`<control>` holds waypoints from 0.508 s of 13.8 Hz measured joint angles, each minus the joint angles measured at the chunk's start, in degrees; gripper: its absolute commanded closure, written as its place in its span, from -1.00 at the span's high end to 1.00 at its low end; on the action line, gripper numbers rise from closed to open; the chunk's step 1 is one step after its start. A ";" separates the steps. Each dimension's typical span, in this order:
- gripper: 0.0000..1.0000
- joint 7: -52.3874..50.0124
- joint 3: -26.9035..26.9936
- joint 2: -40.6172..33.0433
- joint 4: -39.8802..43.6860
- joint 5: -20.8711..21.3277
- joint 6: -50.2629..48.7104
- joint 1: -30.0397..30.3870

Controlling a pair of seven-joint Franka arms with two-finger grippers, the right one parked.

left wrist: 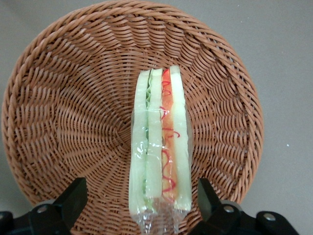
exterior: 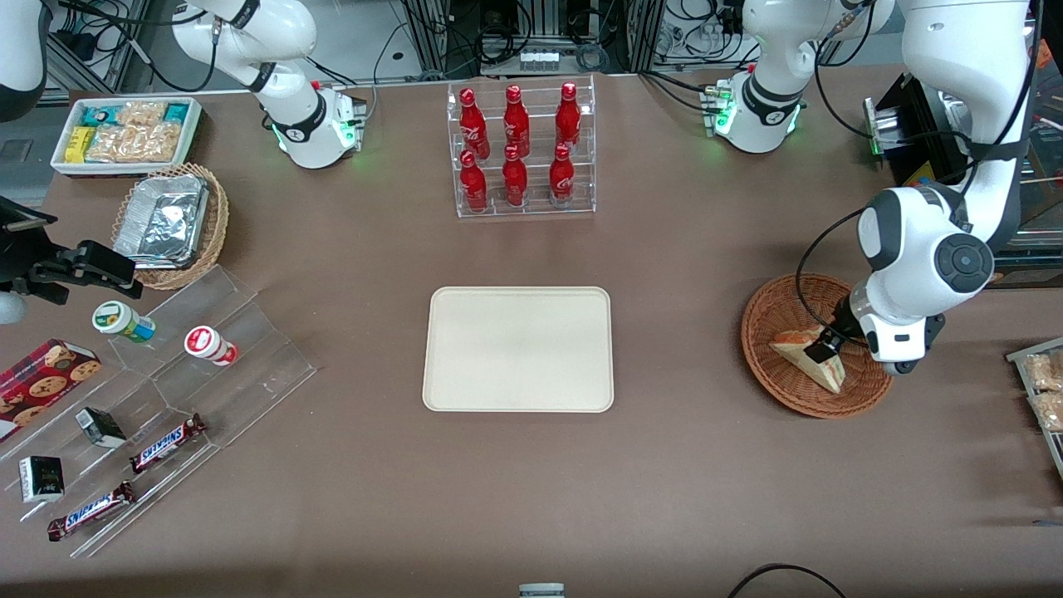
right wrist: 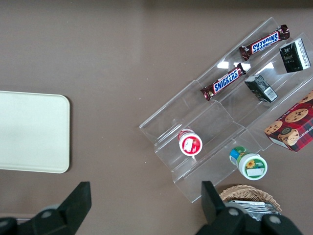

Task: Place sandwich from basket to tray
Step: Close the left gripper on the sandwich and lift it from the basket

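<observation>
The sandwich (exterior: 804, 355) (left wrist: 159, 147), a plastic-wrapped wedge of pale bread with red and green filling, stands on edge in the reddish-brown wicker basket (exterior: 776, 320) (left wrist: 68, 112) toward the working arm's end of the table. My left gripper (exterior: 827, 347) (left wrist: 142, 192) is above the basket, open. The fingers are still above the sandwich. The cream tray (exterior: 519, 349) (right wrist: 29, 132) lies bare in the middle of the table, well apart from the basket.
A clear rack of red cola bottles (exterior: 521, 149) stands farther from the front camera than the tray. Toward the parked arm's end are a stepped acrylic display (exterior: 216, 374) with snacks, a tan basket with a foil container (exterior: 170, 220) and a white snack bin (exterior: 124, 133). Snack packets (exterior: 1045, 390) lie beside the basket.
</observation>
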 measured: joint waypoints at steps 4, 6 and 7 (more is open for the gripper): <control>0.99 -0.85 0.00 1.88 -0.38 0.02 2.72 -0.01; 0.50 -0.92 0.00 2.49 -0.38 0.03 3.02 -0.06; 0.16 -1.11 0.00 2.64 -0.38 0.03 3.09 -0.09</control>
